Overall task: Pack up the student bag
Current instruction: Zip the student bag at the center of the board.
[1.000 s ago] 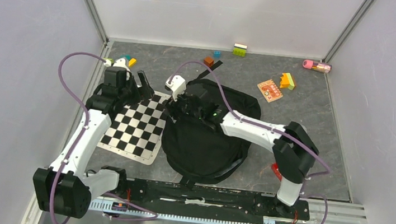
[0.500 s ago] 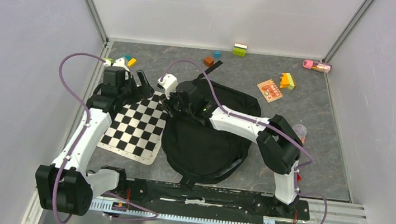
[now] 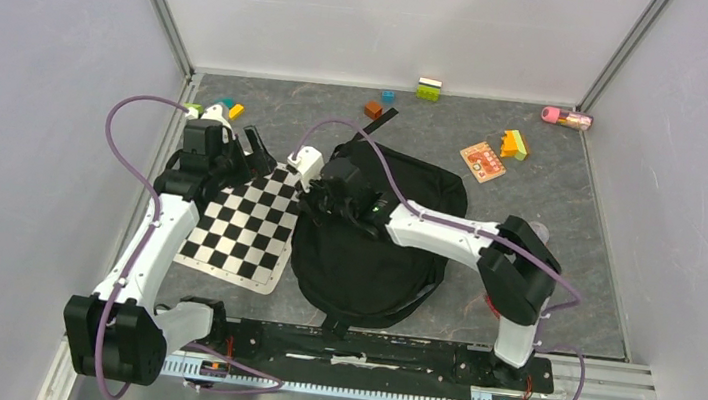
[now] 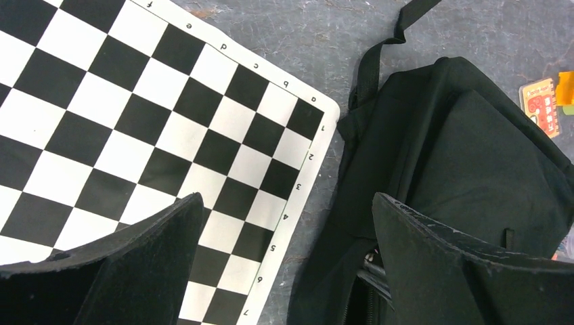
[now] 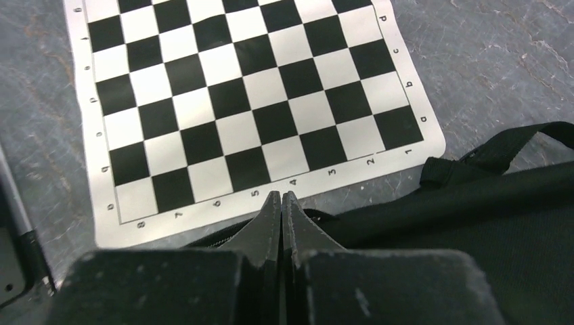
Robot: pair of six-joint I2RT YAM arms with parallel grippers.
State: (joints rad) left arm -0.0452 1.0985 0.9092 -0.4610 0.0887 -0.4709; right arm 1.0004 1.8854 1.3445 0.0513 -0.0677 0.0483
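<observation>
Top view, student bag (image 3: pixel 369 252): large, black, soft fabric, slumped flat and roundish on the middle of the desk (image 3: pixel 577 236); its left edge lies just beside the chess mat (image 3: pixel 238 232).
Top view, desk: dark grey, with a stone-like speckle.
Top view, chess mat: thin and flat, black and white squares inside a white border, lying skewed.
Top view, small things: a green block (image 3: pixel 429 89), a pink tube (image 3: pixel 566 117), an orange card (image 3: pixel 482 160) and a yellow wedge block (image 3: pixel 514 144) lie along the far side, apart from the bag.
Top view, right arm (image 3: pixel 447 233): white; it reaches across the bag to its upper left edge.
Left wrist view, left jaws: matte black and spread wide, one side over the mat and the other over the bag's edge, holding nothing.
Left wrist view, bag: smooth woven cloth in soft folds; a flat webbing strap (image 4: pixel 379 54) runs off its top onto the desk.
Left wrist view, mat: rounded corner, with letters and numerals printed along the border.
Right wrist view, right jaws: closed tight, tips pressed together at the bag's edge near the mat's border; I cannot tell whether they pinch any fabric.
Right wrist view, bag: a thick black rim with a webbing loop (image 5: pixel 487 159) at its right.
</observation>
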